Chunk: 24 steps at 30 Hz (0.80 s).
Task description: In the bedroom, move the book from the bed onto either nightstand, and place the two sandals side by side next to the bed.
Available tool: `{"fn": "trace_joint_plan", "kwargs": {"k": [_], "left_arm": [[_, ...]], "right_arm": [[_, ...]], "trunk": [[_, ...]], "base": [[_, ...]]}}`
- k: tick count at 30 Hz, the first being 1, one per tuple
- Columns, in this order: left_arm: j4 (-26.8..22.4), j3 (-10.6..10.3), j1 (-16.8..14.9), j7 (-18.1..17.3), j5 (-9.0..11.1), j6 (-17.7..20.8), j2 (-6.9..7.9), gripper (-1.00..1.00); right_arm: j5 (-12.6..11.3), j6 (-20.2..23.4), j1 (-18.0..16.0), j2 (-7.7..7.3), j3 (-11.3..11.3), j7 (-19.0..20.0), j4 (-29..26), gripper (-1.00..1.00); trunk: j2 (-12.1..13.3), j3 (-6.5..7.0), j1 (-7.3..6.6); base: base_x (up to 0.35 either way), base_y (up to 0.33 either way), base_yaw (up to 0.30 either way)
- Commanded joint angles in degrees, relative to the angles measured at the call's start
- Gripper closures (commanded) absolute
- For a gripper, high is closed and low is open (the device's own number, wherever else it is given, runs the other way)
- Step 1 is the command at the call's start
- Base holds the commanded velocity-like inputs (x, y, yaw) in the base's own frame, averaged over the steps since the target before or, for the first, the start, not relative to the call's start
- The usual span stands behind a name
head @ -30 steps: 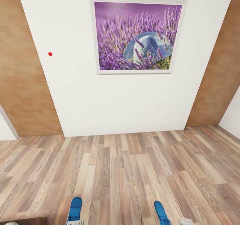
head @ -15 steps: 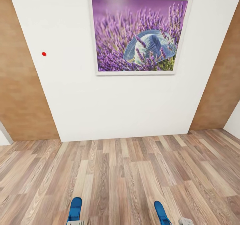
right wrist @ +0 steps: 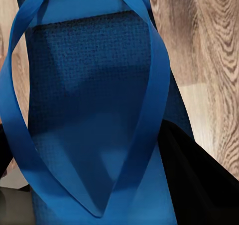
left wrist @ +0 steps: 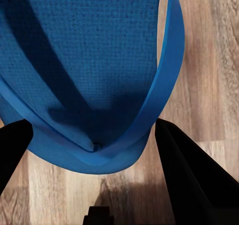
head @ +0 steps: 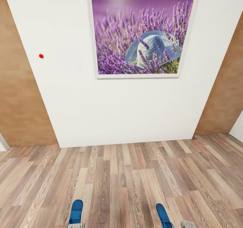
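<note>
I hold one bright-blue sandal in each hand, low over the wood-plank floor (head: 128,180). The left sandal (head: 76,211) pokes up from my left gripper (head: 76,225) at the head view's lower edge. The right sandal (head: 164,215) rises beside the grey tip of my right gripper (head: 186,224). In the left wrist view the sandal (left wrist: 89,60) sits between the black fingers (left wrist: 194,180), its strap looping round. In the right wrist view the other sandal (right wrist: 94,110) lies against a black finger (right wrist: 199,180). Bed, book and nightstands are out of view.
Straight ahead stands a white wall (head: 101,113) with a framed lavender-and-hat picture (head: 141,35) and a small red dot (head: 41,56). Brown wood-panelled walls (head: 20,96) flank it on both sides. Plank floor stretches between me and the wall.
The whole head view has shifted: the white wall and picture loom larger and nearer, and a dark corner at lower left has left view. Both sandals keep their place in my grippers.
</note>
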Motion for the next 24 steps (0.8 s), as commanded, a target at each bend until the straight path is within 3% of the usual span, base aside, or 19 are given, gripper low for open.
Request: {"fn": "trace_joint_plan", "kwargs": {"k": [1, 16, 24], "left_arm": [[0.1, -0.5, 0.0, -0.2, 0.6, -0.2, 0.02, 1.0], [0.1, -0.5, 0.0, -0.2, 0.6, -0.2, 0.01, 1.0], [0.1, -0.5, 0.0, -0.2, 0.6, -0.2, 0.0, 1.0]], "right_arm": [[-0.7, 0.4, 0.0, -0.02, 0.4, 0.1, 0.0, 1.0], [-0.7, 0.4, 0.0, -0.02, 0.4, 0.1, 0.0, 1.0], [-0.7, 0.5, 0.0, -0.02, 0.4, 0.1, 0.0, 1.0]], "trunk": [[0.0, 0.03, 0.0], [0.0, 1.39, 0.0], [0.0, 1.55, 0.0]], "base": [[0.003, 0.0, 0.0], [0.004, 0.0, 0.0], [0.267, 0.0, 0.0]]}}
